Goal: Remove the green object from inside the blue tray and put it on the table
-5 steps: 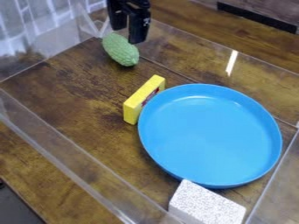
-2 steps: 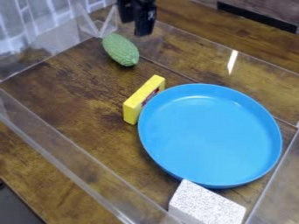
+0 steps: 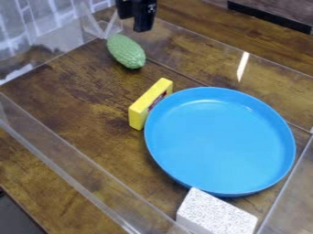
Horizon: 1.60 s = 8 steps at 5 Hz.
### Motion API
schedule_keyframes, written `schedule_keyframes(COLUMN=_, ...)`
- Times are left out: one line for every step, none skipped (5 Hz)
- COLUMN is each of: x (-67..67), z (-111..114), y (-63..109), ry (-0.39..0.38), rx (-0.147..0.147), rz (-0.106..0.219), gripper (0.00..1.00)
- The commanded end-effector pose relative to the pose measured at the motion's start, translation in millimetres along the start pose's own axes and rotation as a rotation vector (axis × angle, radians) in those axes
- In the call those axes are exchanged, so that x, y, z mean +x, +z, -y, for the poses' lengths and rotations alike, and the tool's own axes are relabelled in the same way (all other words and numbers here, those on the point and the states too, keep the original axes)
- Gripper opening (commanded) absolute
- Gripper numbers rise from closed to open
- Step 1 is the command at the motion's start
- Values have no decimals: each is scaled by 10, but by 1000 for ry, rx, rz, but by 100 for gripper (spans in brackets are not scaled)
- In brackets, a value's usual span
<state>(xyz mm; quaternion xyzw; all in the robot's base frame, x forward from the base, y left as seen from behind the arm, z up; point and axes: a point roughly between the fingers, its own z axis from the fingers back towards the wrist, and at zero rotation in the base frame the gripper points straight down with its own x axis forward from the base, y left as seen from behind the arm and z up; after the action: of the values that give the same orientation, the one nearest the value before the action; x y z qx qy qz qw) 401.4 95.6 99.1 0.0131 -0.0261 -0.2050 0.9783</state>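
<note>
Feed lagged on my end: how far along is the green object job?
Not done yet: the green object lies on the table, outside the blue tray, which holds nothing. In hand: nothing; the tool is open above it. Left: picking up and moving the green object.

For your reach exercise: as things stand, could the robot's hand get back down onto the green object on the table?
Probably yes. The hand hangs open just above and behind the green object, which lies alone on the table; nothing stands between them, and the yellow block and blue tray sit well aside.

One cam, high front-side, angled down, close on table [image 3: 73, 119].
</note>
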Motion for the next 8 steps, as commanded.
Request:
schedule_keyframes(x=-20, z=-42, y=7, ry=37, rx=19, rz=27, gripper=100)
schedule_keyframes(x=-68, z=-73, y=-156, ry=43, rx=11, rz=12, gripper=100)
schedule_keyframes(x=-61, z=-141, y=-211, ry=33, rx=6, rz=21, gripper=100)
schedule_keyframes(x=-74, z=-196, y=-203, ry=116, rx=-4, rz=32, gripper=100)
schedule_keyframes(x=-92, z=-246, y=-192, ry=197, rx=-15, rz=41, gripper=100)
schedule_keyframes(x=-44, z=-193, y=-189, ry=245, rx=-26, rz=52, gripper=100)
schedule_keyframes(x=5, z=-131, y=-198, ry=272, rx=-34, rz=55, gripper=100)
schedule_keyframes(x=-34, z=-136, y=-113, ry=305, rx=-41, rz=57, gripper=100)
